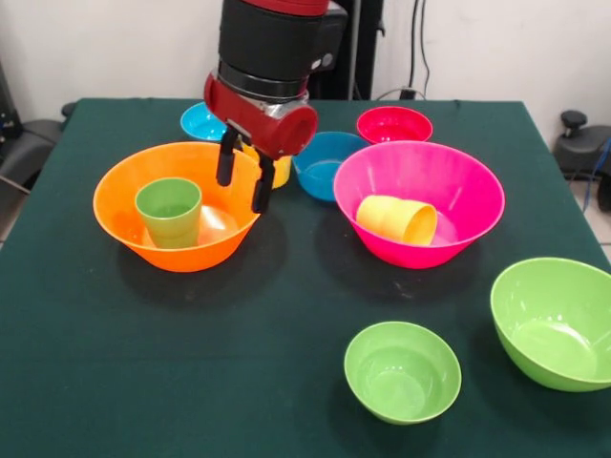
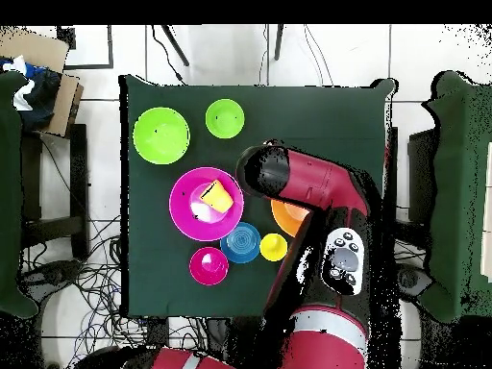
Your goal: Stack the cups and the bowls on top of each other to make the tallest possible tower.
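The large orange bowl (image 1: 119,196) stands at the left with the green cup (image 1: 169,212) upright inside it. My gripper (image 1: 243,176) hangs over that bowl's far right rim, open and empty. The yellow cup (image 1: 279,174) stands just behind it, mostly hidden. The large hot pink bowl (image 1: 458,191) holds the orange-yellow cup (image 1: 396,219) lying on its side. The light blue bowl (image 1: 199,121), darker blue bowl (image 1: 329,164) and red-pink bowl (image 1: 393,124) stand at the back. The small lime bowl (image 1: 402,371) and large lime bowl (image 1: 558,324) stand near the front right. In the overhead view the arm (image 2: 307,187) hides the gripper.
The table has a dark green cloth (image 1: 286,315). In the overhead view the orange bowl (image 2: 286,219) is mostly under the arm, and the pink bowl (image 2: 187,202), blue bowl (image 2: 240,242), yellow cup (image 2: 273,247) and red-pink bowl (image 2: 209,265) crowd together.
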### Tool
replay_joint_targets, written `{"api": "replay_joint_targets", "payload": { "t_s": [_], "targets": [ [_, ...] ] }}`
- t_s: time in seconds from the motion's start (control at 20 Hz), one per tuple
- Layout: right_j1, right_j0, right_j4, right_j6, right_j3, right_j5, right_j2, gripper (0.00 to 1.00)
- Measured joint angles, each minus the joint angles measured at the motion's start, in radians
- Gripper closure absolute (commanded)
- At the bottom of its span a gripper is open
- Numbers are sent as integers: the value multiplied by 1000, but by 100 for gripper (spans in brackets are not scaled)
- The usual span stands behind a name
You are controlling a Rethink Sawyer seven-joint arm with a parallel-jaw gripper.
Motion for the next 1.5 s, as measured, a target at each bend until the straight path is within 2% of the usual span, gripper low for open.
{"api": "replay_joint_targets", "payload": {
  "t_s": [0.85,1.1,1.5],
  "targets": [
    [-7,47,-18,0,0,29,36,0],
    [6,91,-18,0,-1,29,32,0],
    [69,196,-9,0,-38,29,-1,0]
  ]
}}
